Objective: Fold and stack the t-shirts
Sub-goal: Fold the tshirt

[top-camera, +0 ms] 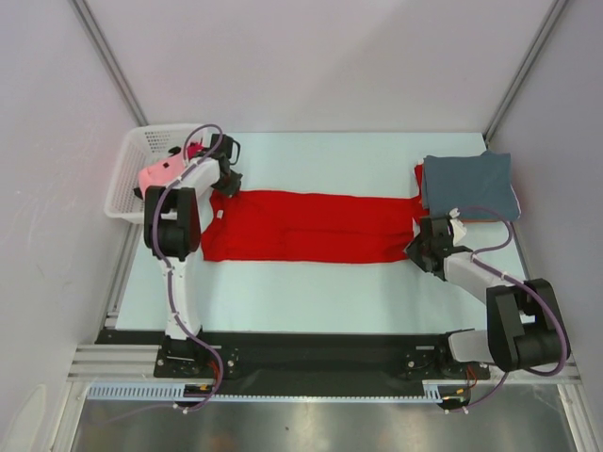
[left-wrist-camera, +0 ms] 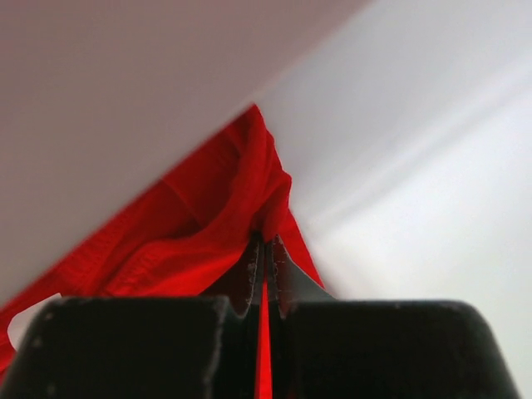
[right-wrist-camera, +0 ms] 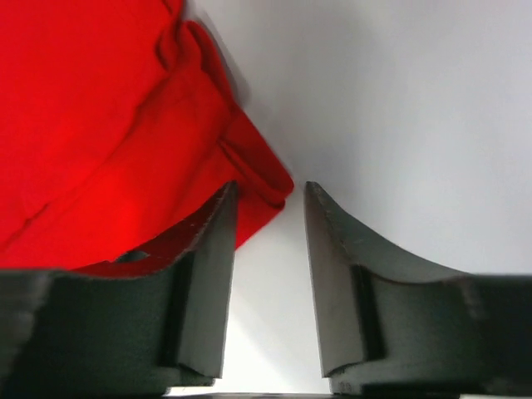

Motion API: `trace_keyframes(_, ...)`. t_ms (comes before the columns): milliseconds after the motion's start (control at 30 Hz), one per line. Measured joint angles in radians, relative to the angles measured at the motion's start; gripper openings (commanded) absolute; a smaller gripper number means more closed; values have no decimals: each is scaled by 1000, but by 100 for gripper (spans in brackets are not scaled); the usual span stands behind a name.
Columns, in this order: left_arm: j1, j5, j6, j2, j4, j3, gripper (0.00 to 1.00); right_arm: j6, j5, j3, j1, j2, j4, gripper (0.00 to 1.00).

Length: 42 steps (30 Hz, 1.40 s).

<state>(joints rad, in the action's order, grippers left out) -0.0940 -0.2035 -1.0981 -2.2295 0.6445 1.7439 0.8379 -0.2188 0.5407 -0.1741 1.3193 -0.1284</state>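
A bright red t-shirt (top-camera: 311, 226) lies stretched out as a long band across the middle of the table. My left gripper (top-camera: 229, 185) is at its left end, shut on the red cloth (left-wrist-camera: 224, 224), which bunches up at the fingertips. My right gripper (top-camera: 415, 247) is at the shirt's right end, open; a red corner (right-wrist-camera: 258, 174) lies between its fingertips, reaching almost to the right finger. A folded grey-blue t-shirt (top-camera: 468, 185) lies at the back right, with a red edge (top-camera: 418, 179) showing under its left side.
A white lattice basket (top-camera: 132, 169) stands at the left edge of the table, with pink and magenta cloth (top-camera: 165, 171) in it, partly hidden by my left arm. The table's front edge runs along the arm bases.
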Motion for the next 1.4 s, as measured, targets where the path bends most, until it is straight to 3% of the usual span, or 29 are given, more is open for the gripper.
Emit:
trace_keyframes(67, 0, 3, 1, -8, -5, 11, 0, -2, 0, 7, 0, 16, 15, 23)
trace_keyframes(100, 1, 6, 1, -10, -7, 14, 0, -1, 0, 10, 0, 29, 23, 8)
trace_keyframes(167, 1, 10, 2, -11, -13, 15, 0, 0, 1, 12, 0, 49, 34, 0)
trace_keyframes(300, 2, 19, -6, 0, -43, -14, 1, 5, -1, 13, -1, 48, 35, 0)
trace_keyframes(533, -21, 18, -69, 107, -142, -201, 0, 4, -5, -15, -29, -63, -3, 0)
trace_keyframes(667, -48, -6, -79, 108, -147, -200, 0, 19, -7, -44, -93, -142, -46, 0)
trace_keyframes(933, -112, -12, -62, -40, -92, 39, 0, 96, -18, -84, -281, -261, -172, 0)
trace_keyframes(1100, -139, -80, -52, -46, -45, 72, 0, 134, -19, -85, -345, -281, -214, 0)
trace_keyframes(1200, -148, -109, -5, -61, -22, 117, 0, 142, -24, -85, -376, -276, -220, 0)
trace_keyframes(1400, -153, -97, 140, -198, -17, 365, 0, 169, -29, -76, -490, -204, -245, 0)
